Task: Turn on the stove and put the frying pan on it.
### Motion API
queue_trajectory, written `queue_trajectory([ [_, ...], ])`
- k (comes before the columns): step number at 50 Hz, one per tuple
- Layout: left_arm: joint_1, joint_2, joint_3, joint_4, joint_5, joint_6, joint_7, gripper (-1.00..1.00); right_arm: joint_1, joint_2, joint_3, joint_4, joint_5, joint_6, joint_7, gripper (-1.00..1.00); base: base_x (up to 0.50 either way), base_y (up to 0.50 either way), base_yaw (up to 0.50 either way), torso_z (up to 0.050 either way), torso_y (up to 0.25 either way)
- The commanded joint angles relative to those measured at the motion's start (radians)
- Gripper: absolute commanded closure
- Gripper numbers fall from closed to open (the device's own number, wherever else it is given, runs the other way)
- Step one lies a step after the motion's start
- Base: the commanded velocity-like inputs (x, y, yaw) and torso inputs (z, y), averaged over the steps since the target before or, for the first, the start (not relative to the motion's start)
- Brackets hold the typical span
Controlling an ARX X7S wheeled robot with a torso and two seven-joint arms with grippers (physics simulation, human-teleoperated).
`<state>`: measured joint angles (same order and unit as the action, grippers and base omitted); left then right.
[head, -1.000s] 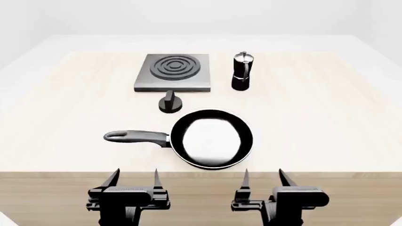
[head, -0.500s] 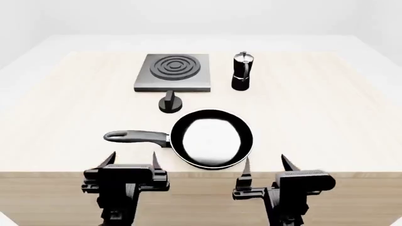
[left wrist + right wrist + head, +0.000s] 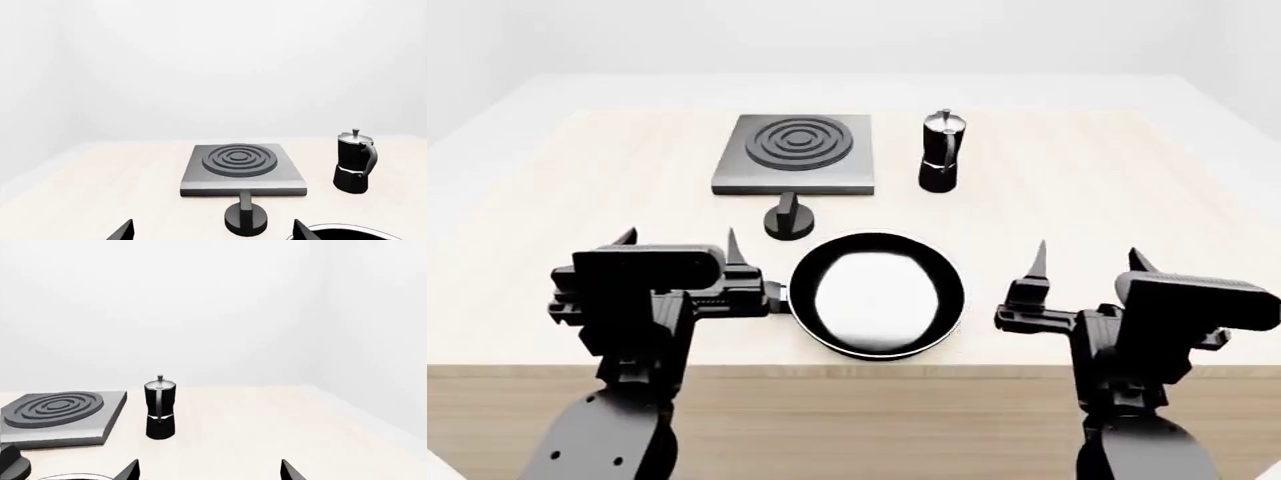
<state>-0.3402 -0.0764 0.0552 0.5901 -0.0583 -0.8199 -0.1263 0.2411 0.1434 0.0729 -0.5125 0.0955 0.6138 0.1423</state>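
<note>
While both of your arms hover over the near part of the pale wooden table (image 3: 1121, 190), the round black frying pan (image 3: 878, 294) with its glossy pale inside lies flat on the wood between them, nothing gripping it. Your left gripper (image 3: 678, 243) stands just to the pan's left with its two pointed fingers spread wide and empty; its body hides most of the pan's long dark grey handle, so only the stub where the handle meets the rim shows. Your right gripper (image 3: 1088, 257) is on the pan's other side, a little apart from the rim, fingers likewise wide apart and holding nothing.

Beyond the pan sits the small black round knob (image 3: 789, 218) with its upright ridge, apart from the pan's far rim and just in front of the flat square grey metal stove slab (image 3: 795, 152) with raised concentric rings. The slab's top is bare. To the slab's right, near but not touching it, the black-and-silver moka pot (image 3: 942, 152) stands upright.

From your left wrist camera, the knob (image 3: 246, 218) lies straight ahead between the fingertips, with the slab (image 3: 243, 169) behind it and the pot (image 3: 355, 162) off to one side. Whether the knob is turned on cannot be told.
</note>
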Motion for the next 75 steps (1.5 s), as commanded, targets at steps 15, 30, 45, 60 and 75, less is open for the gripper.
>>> queue_trajectory([
  [15,-0.03,-0.028,-0.007,0.014,-0.041,-0.037,-0.025,-1.0,0.053,0.024,0.215,-0.035,-0.029,0.101,0.169,-1.0,0.0,0.0,0.0,0.0,0.0],
  [30,-0.033,-0.04,-0.013,0.011,-0.062,-0.041,-0.036,-1.0,0.049,0.028,0.442,-0.09,-0.01,0.153,0.252,-1.0,0.0,0.0,0.0,0.0,0.0],
  [45,-0.034,-0.052,-0.01,0.007,-0.08,-0.043,-0.044,-1.0,0.044,0.034,0.399,-0.091,-0.013,0.151,0.256,-1.0,0.27,0.0,0.0,0.0,0.0],
  [60,-0.037,-0.062,-0.007,0.004,-0.091,-0.045,-0.055,-1.0,0.045,0.042,0.378,-0.081,-0.005,0.153,0.254,-1.0,0.5,0.0,0.0,0.0,0.0],
  [75,-0.037,-0.071,-0.001,-0.006,-0.102,-0.04,-0.064,-1.0,0.044,0.048,0.368,-0.076,0.007,0.155,0.252,-1.0,0.5,0.0,0.0,0.0,0.001],
])
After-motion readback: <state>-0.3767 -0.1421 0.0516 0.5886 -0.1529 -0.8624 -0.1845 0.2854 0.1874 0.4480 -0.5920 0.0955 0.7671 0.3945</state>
